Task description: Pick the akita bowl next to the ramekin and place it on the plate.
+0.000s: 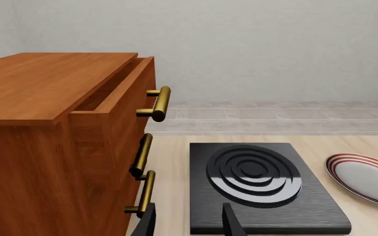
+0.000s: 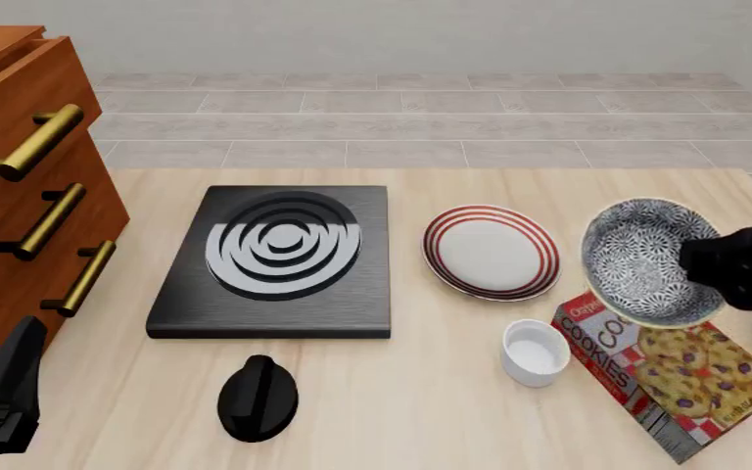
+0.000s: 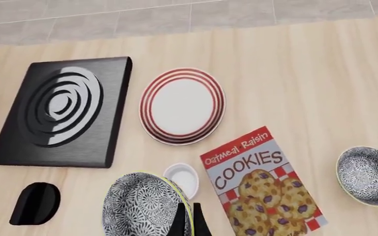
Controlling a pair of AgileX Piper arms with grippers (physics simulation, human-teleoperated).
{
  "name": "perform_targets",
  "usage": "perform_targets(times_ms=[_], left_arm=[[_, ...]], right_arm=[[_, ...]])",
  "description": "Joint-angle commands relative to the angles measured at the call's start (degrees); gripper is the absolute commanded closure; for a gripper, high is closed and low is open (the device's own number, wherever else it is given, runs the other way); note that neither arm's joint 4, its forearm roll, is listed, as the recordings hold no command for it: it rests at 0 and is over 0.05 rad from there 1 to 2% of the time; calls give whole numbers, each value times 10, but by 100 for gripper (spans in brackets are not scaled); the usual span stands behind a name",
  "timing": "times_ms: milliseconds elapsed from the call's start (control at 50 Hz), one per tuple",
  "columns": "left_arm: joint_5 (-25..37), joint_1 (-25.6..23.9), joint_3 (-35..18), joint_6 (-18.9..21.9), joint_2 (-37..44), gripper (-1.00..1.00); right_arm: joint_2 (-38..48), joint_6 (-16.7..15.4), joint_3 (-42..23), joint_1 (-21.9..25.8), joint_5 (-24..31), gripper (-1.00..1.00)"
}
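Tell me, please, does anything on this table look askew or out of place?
The speckled black-and-white akita bowl, tipped steeply on edge in the right gripper. The wooden cabinet's top drawer stands slightly open.

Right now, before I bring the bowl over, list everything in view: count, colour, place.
akita bowl: one, black-and-white pattern, lifted and tilted in the right gripper, above the cookie box
second patterned bowl: one, same pattern, on the table right of the cookie box
ramekin: one, white, between plate and cookie box
plate: one, white with red rings, right of the stove
stove: one, black, table centre-left
black knob: one, in front of the stove
cookie box: one, red, lying flat at right
wooden cabinet: one, brown, brass handles, far left
left gripper: open, empty
right gripper: pinching the bowl's rim
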Motion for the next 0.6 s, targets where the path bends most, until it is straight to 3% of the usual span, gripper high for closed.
perform_targets(times_ms=[20,220,280,300,600], left_arm=[[0,0,0,0,0,-100],[0,0,0,0,0,-100],[0,0,0,0,0,-100],[0,0,0,0,0,-100],[0,0,0,0,0,-100]], right_arm=[[23,-5,-21,-20,-12,100],[46,2,-23,-35,-34,100],[61,-21,-23,-50,-47,100],[66,-9,-19,-48,-55,100],[105,-14,-16,-71,-98,100]])
